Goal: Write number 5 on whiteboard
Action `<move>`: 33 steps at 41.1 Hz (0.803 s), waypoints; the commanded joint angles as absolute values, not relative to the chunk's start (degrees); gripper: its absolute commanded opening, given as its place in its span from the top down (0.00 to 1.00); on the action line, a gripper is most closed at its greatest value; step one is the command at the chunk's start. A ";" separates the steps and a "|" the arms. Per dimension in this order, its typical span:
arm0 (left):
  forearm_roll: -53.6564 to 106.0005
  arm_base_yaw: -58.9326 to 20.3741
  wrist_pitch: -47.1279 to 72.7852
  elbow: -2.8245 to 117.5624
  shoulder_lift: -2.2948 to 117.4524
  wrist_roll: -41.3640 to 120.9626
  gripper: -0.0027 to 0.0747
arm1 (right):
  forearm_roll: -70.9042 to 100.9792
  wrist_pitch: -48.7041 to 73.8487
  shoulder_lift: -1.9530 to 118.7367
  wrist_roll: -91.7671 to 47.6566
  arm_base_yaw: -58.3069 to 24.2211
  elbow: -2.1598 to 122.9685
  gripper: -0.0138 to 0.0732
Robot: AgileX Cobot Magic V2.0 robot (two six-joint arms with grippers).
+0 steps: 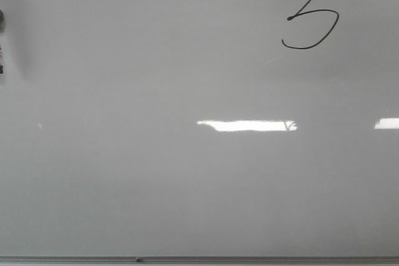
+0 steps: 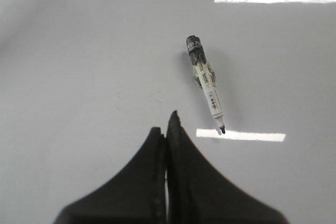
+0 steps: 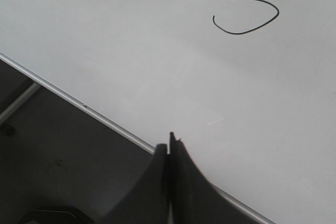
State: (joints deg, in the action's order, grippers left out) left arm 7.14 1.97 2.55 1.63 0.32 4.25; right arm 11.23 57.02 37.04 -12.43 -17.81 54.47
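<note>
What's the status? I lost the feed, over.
Left gripper shut, empty; right gripper shut, empty. Number 5 drawn on whiteboard, top bar slightly detached. Marker stuck uncapped on board. Nothing in the way.

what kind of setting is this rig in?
Probably a lab or office test bench. A large glossy whiteboard with a metal frame edge fills the views, a hand-drawn number 5 sits on it, an uncapped marker is stuck to it, and strip-light reflections show.
</note>
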 commanded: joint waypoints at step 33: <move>6.08 -1.15 -2.96 -0.75 -1.26 3.84 0.99 | 11.54 53.27 37.01 -12.47 -17.51 55.72 0.92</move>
